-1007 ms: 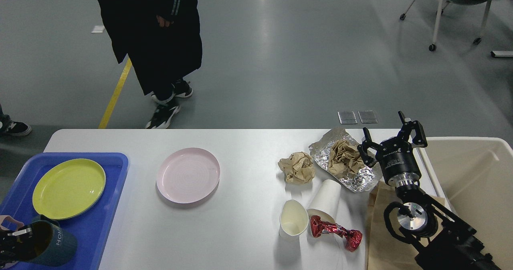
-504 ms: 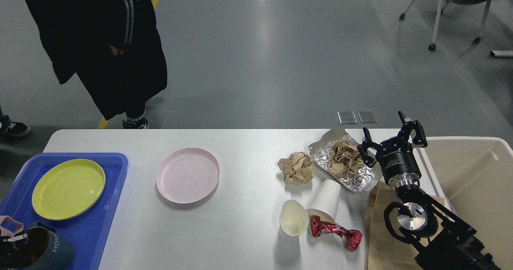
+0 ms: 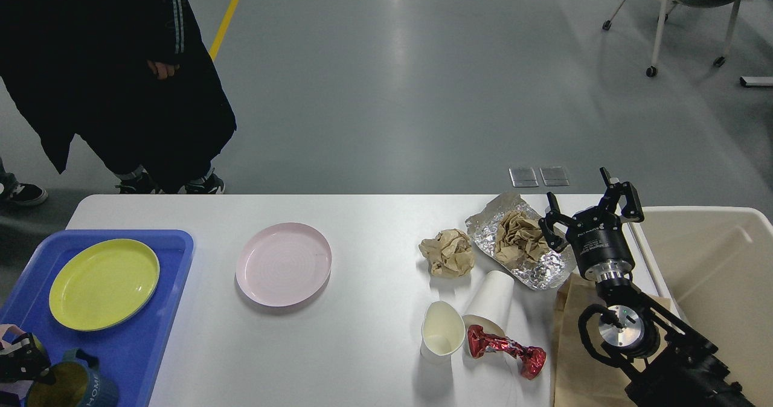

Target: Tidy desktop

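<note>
desktop (image 3: 362, 334) is seen as a smooth matte white surface with rounded corners; right gripper (image 3: 589, 205) jaws spread, left gripper (image 3: 18, 358) jaws can't be told.

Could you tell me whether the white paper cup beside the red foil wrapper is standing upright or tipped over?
Upright: the white paper cup stands on the white desktop with its open, squashed mouth facing up, showing its inside.

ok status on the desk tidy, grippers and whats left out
Right gripper open, empty, beside foil. Left gripper at blue mug on tray, grip unclear. Desktop holds pink plate, paper wads, two cups, red wrapper.
</note>
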